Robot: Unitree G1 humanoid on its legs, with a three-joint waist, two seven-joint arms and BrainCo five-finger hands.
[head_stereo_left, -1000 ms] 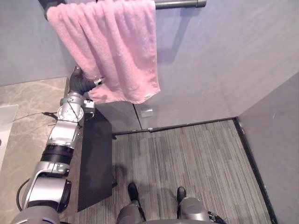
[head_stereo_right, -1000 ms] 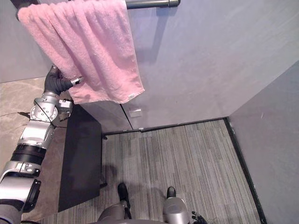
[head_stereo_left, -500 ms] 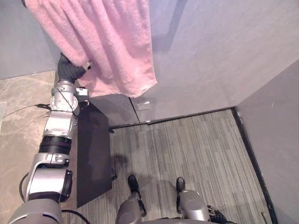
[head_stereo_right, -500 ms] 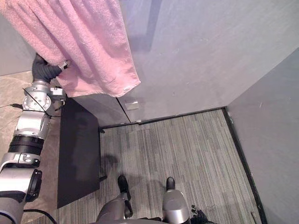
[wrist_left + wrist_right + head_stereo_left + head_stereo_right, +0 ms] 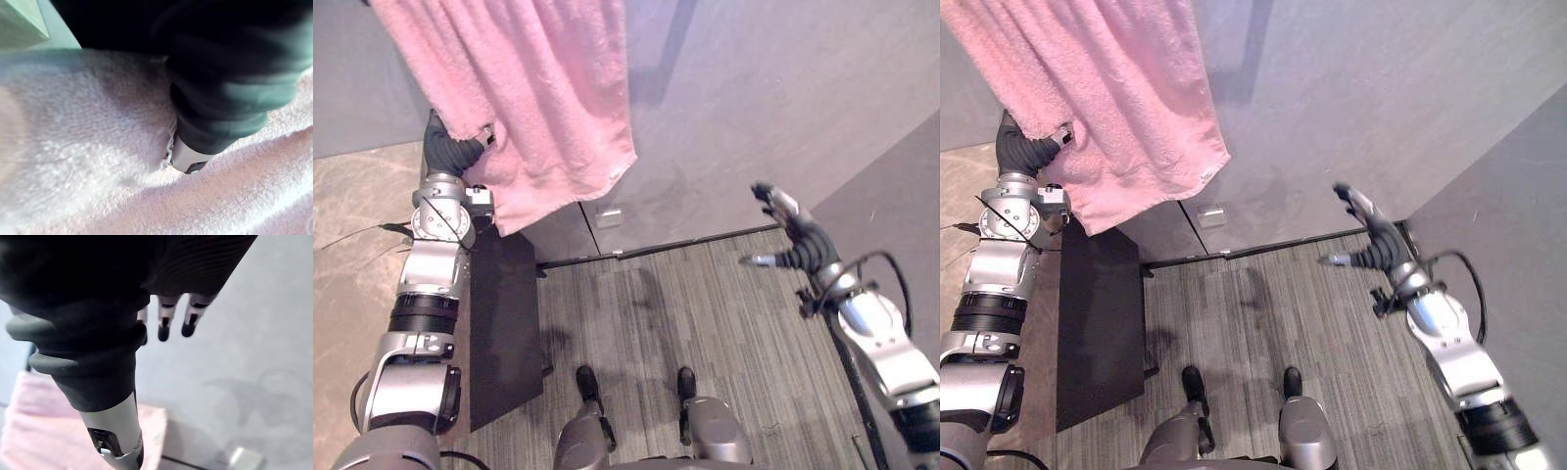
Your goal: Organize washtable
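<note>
Pink towel [image 5: 548, 88] is hanging down the grey wall [image 5: 754, 88], likely so it is drying up off the stone washtable [image 5: 352, 225], which is sitting to the lower left of the towel. The left hand [image 5: 447, 152] is pushing into the towel's lower left edge, maybe to pull it straight. It is gripping. The right hand [image 5: 793, 240] is floating well to the right of the towel, loose and holding nothing. A small white tag [image 5: 621, 170] is sticking out at the towel's lower right corner. It is too tiny to read.
</note>
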